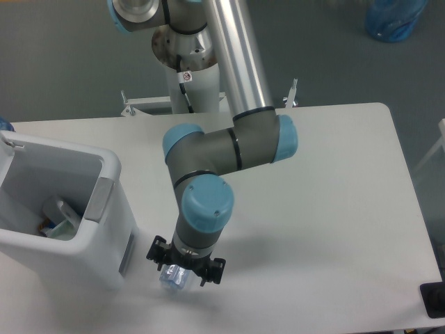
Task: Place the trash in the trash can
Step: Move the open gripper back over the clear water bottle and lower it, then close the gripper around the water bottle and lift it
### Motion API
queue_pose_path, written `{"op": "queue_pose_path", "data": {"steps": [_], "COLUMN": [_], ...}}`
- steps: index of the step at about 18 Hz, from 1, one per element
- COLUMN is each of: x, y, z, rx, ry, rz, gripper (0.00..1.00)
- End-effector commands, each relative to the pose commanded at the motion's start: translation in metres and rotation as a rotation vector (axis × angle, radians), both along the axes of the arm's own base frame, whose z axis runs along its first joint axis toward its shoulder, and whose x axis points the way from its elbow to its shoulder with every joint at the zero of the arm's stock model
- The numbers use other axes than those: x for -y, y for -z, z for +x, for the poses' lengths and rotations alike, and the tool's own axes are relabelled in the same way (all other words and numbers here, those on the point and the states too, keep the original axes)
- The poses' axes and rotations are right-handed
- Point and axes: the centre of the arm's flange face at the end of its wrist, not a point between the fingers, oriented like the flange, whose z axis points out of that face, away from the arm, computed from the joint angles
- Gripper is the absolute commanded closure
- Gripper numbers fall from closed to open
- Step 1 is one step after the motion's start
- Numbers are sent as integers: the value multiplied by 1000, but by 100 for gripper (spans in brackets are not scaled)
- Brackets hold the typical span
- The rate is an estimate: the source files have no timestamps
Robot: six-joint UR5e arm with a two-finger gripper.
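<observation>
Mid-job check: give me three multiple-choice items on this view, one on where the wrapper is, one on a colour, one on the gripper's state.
1. Where is the wrapper?
A. in the bin
B. on the table by the bin
C. at the table's far right edge

2. What colour is the bin?
A. white
B. red
C. black

3. The gripper is:
A. raised high
B. inside the bin
C. low over the wrapper

Key: 1 B, it lies on the tabletop beside the bin; 2 A, its walls are white; 3 C, its fingers straddle the wrapper.
</observation>
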Motion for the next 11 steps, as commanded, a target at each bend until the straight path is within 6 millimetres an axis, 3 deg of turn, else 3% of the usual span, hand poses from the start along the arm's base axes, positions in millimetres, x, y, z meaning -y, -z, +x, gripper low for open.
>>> {"op": "queue_pose_path", "data": {"steps": [11], "x": [-9], "y": [24], "z": [15], "rx": [-43], "ry": [20], "rz": [-71], "gripper": [0]}}
